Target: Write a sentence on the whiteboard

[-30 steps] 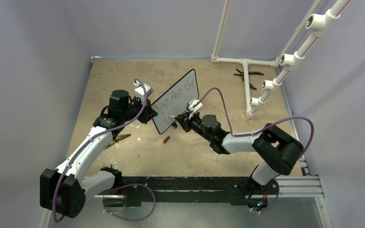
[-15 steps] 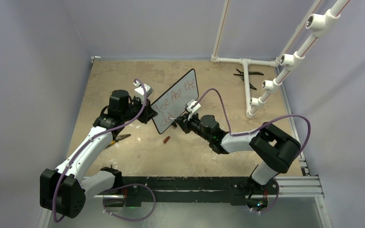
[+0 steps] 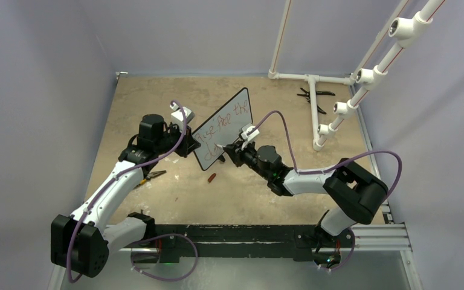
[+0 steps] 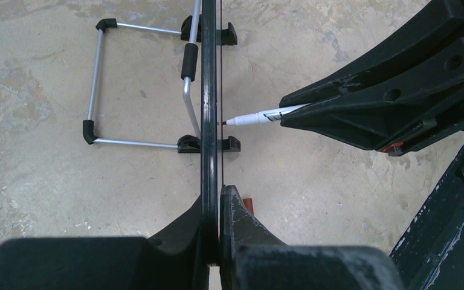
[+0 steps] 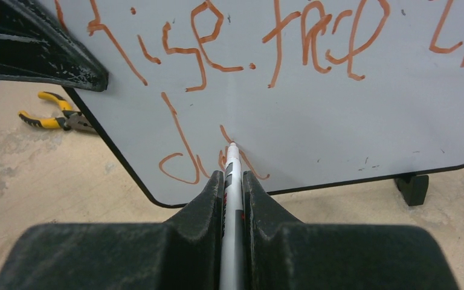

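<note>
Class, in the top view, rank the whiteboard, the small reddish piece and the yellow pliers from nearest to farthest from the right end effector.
1. whiteboard, directly ahead of the right end effector.
2. small reddish piece, on the table, toward the near edge.
3. yellow pliers, far off to the left.

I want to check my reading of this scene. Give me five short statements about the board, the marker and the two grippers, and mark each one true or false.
1. The left gripper is shut on the edge of the whiteboard. True.
2. The whiteboard lies flat on the table. False: it stands upright on its black feet.
3. The right gripper holds a marker with its tip on the board. True.
4. The writing is blue. False: it is red-orange.
5. Yellow-handled pliers lie on the table. True.
</note>
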